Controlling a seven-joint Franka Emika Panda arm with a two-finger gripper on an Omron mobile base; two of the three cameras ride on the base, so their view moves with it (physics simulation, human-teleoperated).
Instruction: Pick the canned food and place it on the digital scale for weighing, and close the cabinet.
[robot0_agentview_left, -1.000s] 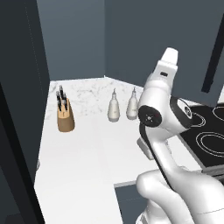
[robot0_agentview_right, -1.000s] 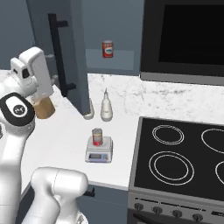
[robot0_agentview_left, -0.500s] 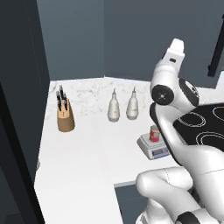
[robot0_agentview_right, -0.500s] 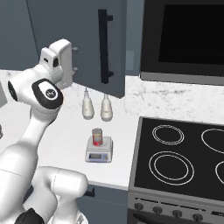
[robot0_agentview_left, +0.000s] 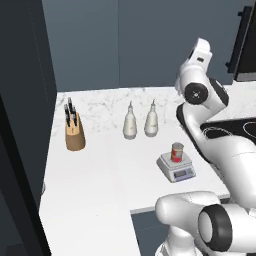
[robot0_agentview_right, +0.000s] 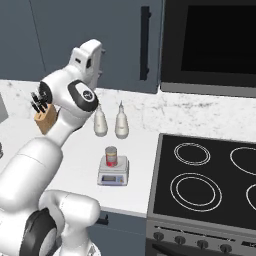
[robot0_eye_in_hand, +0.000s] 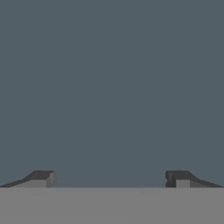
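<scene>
— Where is the canned food (robot0_agentview_right: 111, 156) found?

— It is seen standing upright on the digital scale (robot0_agentview_right: 113, 172), on the white counter (robot0_agentview_left: 90, 185). In the right base view the scale is set just short of the counter's front edge, with the stove's (robot0_agentview_right: 210, 185) left edge close at its 3 o'clock.

— What is kept around it?

— Two white bottles (robot0_agentview_right: 110, 121) are placed near, at 12 o'clock of the can, toward the marble backsplash. A knife block (robot0_agentview_left: 75, 135) is set well apart, at about 10 o'clock in the left base view. The counter between block and scale is left bare, as is the stretch along the left wall.

— And the gripper (robot0_eye_in_hand: 111, 178)?

— Its jaws are held wide apart, with nothing between them; in the hand view a flat slate-blue surface is faced. The arm is raised high, the hand lifted before the cabinet (robot0_agentview_right: 100, 35).

— The cabinet door?

— It is shown nearly shut, still slightly ajar, its black bar handle (robot0_agentview_right: 145, 42) at 3 o'clock of the hand.
</scene>
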